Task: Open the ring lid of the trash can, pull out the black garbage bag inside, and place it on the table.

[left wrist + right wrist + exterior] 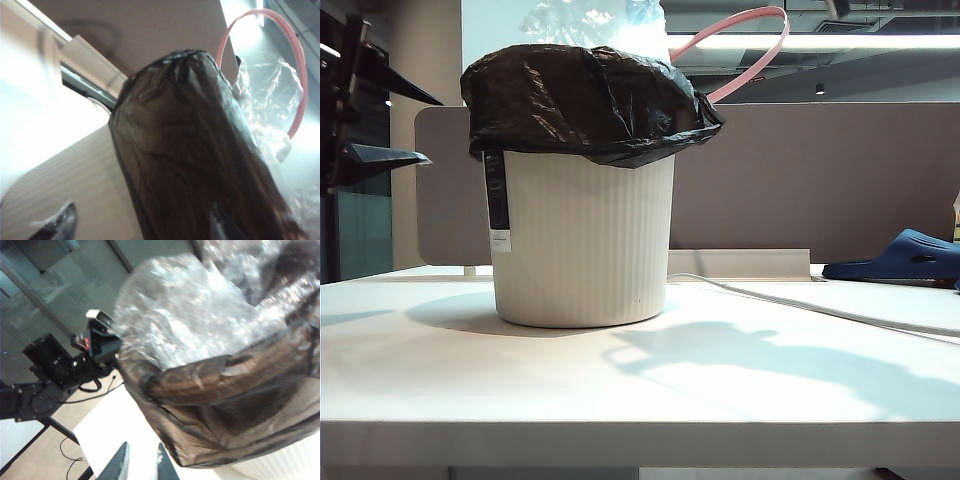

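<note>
- Two hands are in play. The left hand point(140, 227) is released, its dark fingers point(59, 224) spread wide, with the black garbage bag point(190, 150) just ahead of them and nothing held.
- In the exterior view that hand shows as dark shapes at the can's 9 o'clock, level with the bag's rim and apart from it.
- The right hand point(141, 465) has its two tips slightly parted with only bare bench between them. The bag's folded-over edge is just beside it.
- The bag is draped over the rim of the trash can point(585, 240), with crumpled clear plastic point(590, 20) bulging from the mouth.
- The ring lid point(750, 45) stands tipped open at the mouth's 1 o'clock.
- The can stands upright on the bench point(640, 400), left of centre.
- Open bench lies at the can's 6 and 3 o'clock. A white cable point(820, 305) and a blue object point(905, 255) lie farther out at 3 o'clock, and the partition panel point(800, 180) closes off 12 o'clock.
</note>
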Robot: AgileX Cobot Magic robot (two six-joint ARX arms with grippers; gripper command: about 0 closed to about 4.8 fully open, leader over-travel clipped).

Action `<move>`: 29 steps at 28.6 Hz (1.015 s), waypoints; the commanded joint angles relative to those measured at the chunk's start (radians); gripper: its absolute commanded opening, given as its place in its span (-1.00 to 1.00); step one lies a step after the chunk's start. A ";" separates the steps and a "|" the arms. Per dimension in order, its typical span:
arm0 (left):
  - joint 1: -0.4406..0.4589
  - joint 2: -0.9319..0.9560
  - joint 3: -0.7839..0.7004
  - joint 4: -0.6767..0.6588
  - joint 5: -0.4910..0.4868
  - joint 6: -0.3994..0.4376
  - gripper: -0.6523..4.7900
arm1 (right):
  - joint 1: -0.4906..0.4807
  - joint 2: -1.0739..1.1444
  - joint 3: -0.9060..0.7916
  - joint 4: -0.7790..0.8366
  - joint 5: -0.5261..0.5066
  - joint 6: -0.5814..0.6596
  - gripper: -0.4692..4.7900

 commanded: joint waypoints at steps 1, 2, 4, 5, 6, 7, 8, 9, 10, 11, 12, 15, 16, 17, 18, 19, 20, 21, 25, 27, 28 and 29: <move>0.000 0.052 0.051 0.026 0.039 -0.026 0.49 | 0.001 0.021 0.003 0.041 0.006 0.006 -0.56; -0.001 0.064 0.060 0.027 0.042 -0.034 0.49 | 0.001 0.029 0.003 0.046 0.006 0.006 -0.56; -0.001 0.089 0.079 0.033 0.042 -0.046 0.49 | 0.001 0.040 0.003 0.056 0.008 0.012 -0.56; -0.001 0.100 0.087 0.039 0.042 -0.052 0.49 | 0.001 0.047 0.003 0.062 0.008 0.018 -0.56; -0.001 0.114 0.095 0.055 0.042 -0.071 0.49 | 0.001 0.052 0.003 0.069 0.008 0.021 -0.56; -0.001 0.127 0.101 0.073 0.043 -0.091 0.49 | 0.001 0.057 0.003 0.077 0.008 0.024 -0.56; -0.001 0.139 0.105 0.095 0.043 -0.113 0.49 | 0.001 0.060 0.003 0.083 0.008 0.025 -0.56; -0.001 0.154 0.111 0.125 0.043 -0.140 0.49 | 0.001 0.063 0.003 0.087 0.008 0.025 -0.56; -0.001 0.167 0.117 0.148 0.043 -0.159 0.49 | 0.001 0.065 0.003 0.087 0.013 0.024 -0.56; -0.001 0.183 0.124 0.167 0.044 -0.181 0.49 | 0.001 0.068 0.003 0.088 0.012 0.024 -0.56; -0.001 0.194 0.130 0.180 0.045 -0.198 0.49 | 0.001 0.069 0.003 0.088 0.012 0.024 -0.56; -0.008 0.226 0.155 0.191 0.059 -0.216 0.49 | 0.001 0.075 0.003 0.090 0.012 0.024 -0.56; -0.008 0.235 0.163 0.192 0.060 -0.223 0.49 | 0.001 0.076 0.003 0.090 0.012 0.024 -0.56; -0.011 0.242 0.172 0.192 0.063 -0.227 0.49 | 0.001 0.076 0.003 0.091 0.014 0.024 -0.56; -0.016 0.248 0.179 0.192 0.066 -0.227 0.49 | 0.001 0.076 0.003 0.092 0.016 0.024 -0.56; -0.021 0.251 0.185 0.192 0.067 -0.227 0.49 | 0.001 0.076 0.003 0.094 0.016 0.024 -0.56; -0.026 0.254 0.192 0.192 0.073 -0.227 0.49 | 0.001 0.076 0.003 0.095 0.018 0.024 -0.56; -0.030 0.257 0.199 0.192 0.077 -0.225 0.49 | 0.001 0.076 0.003 0.096 0.023 0.024 -0.56; -0.072 0.269 0.233 0.190 0.076 -0.223 0.49 | 0.001 0.084 0.003 0.107 0.035 0.024 -0.56; -0.078 0.271 0.238 0.182 0.071 -0.221 0.49 | 0.001 0.089 0.003 0.108 0.035 0.024 -0.56; -0.078 0.273 0.238 0.176 0.064 -0.221 0.49 | 0.001 0.091 0.003 0.109 0.040 0.024 -0.56; -0.078 0.273 0.238 0.165 0.060 -0.219 0.47 | 0.001 0.093 0.003 0.109 0.040 0.024 -0.56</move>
